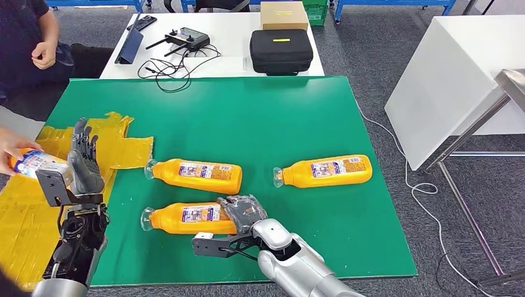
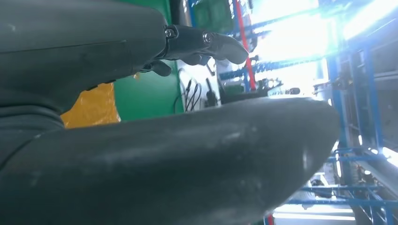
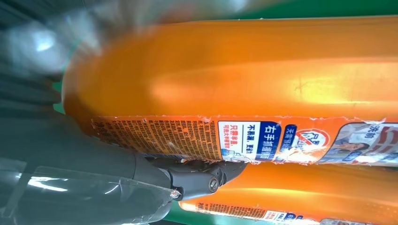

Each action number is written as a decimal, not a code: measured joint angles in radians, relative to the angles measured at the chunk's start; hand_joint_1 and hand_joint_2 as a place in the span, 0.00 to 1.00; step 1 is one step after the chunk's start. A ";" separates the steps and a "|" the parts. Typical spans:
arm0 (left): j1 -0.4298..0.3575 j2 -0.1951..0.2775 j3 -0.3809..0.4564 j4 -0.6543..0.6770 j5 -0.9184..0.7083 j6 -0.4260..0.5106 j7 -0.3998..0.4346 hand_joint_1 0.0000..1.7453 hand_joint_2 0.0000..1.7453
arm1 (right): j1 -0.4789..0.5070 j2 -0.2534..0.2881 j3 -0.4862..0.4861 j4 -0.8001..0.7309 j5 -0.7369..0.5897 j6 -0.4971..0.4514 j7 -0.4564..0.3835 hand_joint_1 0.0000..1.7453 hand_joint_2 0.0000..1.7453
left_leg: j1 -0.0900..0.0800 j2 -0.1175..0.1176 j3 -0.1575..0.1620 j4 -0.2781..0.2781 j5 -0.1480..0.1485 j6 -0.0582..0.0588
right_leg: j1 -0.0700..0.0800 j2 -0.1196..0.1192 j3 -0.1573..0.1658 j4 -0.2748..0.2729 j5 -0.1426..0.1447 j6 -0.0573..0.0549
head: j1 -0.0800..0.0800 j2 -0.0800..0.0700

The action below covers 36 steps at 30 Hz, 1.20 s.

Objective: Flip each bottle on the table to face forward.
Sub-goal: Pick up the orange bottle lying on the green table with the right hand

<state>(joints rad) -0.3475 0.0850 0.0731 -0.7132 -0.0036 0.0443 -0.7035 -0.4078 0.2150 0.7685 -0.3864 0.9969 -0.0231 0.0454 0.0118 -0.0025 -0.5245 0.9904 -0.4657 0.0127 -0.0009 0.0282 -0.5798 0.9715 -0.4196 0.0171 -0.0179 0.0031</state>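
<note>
bottle label (image 3: 263, 140), against right hand (image 3: 94, 159) | blue patch reads 右手抓握 | beside it 不易漏 | remaining print too small to read

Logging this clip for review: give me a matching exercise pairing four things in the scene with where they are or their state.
Things:
1. nearest orange bottle
2. far-right orange bottle
3. left robot hand
4. black case

Places or states:
A. raised over the yellow sheet, fingers apart, holding nothing
B. on the white table beyond the green mat
C. lying alone on the mat, untouched
D. base end under the right robot hand

Pairs: 1-D, 2-C, 3-A, 4-B
</note>
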 joint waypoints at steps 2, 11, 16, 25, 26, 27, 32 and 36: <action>0.000 -0.003 0.000 0.009 0.003 -0.011 0.000 0.00 0.00 | 0.000 0.001 -0.001 0.000 -0.002 -0.002 -0.001 1.00 1.00 | 0.000 0.000 0.000 0.000 0.000 0.000 | 0.000 0.000 0.000 0.000 0.000 0.000 | 0.000 0.000; -0.008 -0.009 0.004 0.047 0.032 -0.069 0.002 0.00 1.00 | 0.006 0.002 -0.024 -0.002 -0.070 -0.059 -0.060 1.00 1.00 | 0.000 0.000 -0.001 0.000 0.000 0.000 | 0.000 0.000 0.000 0.000 0.000 0.000 | 0.000 0.000; 0.006 -0.013 0.033 0.094 0.128 -0.232 0.018 0.00 1.00 | 0.090 -0.023 -0.145 -0.138 -0.281 -0.157 -0.243 1.00 1.00 | 0.000 -0.001 -0.007 0.000 0.000 0.000 | 0.000 -0.001 -0.005 0.001 0.000 0.000 | 0.000 0.000; 0.124 -0.031 0.115 0.018 0.277 -0.312 0.020 0.00 1.00 | 0.300 -0.101 -0.341 -0.652 -0.368 -0.181 -0.311 1.00 1.00 | 0.000 -0.002 -0.017 0.000 0.000 0.000 | 0.000 -0.001 -0.015 0.000 0.000 0.000 | 0.000 0.000; 0.134 -0.033 0.120 0.006 0.283 -0.317 0.026 0.00 1.00 | 0.312 -0.104 -0.352 -0.676 -0.372 -0.183 -0.317 1.00 1.00 | 0.000 -0.002 -0.017 0.000 0.000 0.000 | 0.000 -0.001 -0.015 0.000 0.000 0.000 | 0.000 0.000; 0.142 -0.036 0.123 -0.002 0.289 -0.324 0.030 0.00 1.00 | 0.321 -0.105 -0.361 -0.693 -0.375 -0.185 -0.324 1.00 1.00 | 0.000 -0.002 -0.017 0.000 0.000 0.000 | -0.001 -0.001 -0.015 0.000 0.000 0.000 | 0.000 0.000; 0.181 -0.068 0.123 -0.059 0.306 -0.360 0.056 0.00 1.00 | 0.313 -0.094 -0.392 -0.711 -0.378 -0.197 -0.336 1.00 1.00 | 0.000 -0.001 -0.017 0.000 0.000 0.000 | -0.001 -0.001 -0.015 0.000 0.000 0.000 | 0.000 0.000; 0.202 -0.117 0.081 -0.119 0.317 -0.378 0.087 0.00 1.00 | 0.229 -0.056 -0.397 -0.619 -0.359 -0.218 -0.325 1.00 1.00 | 0.000 -0.001 -0.017 0.000 0.001 0.000 | -0.001 -0.001 -0.015 0.000 0.000 0.000 | 0.000 0.000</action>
<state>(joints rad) -0.1450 -0.0322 0.1546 -0.8326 0.3139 -0.3336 -0.6166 -0.1788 0.1592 0.3716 -1.0054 0.6379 -0.2416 -0.2794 0.0117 -0.0040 -0.5412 0.9907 -0.4651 0.0128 -0.0014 0.0269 -0.5947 0.9717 -0.4192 0.0171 -0.0180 0.0031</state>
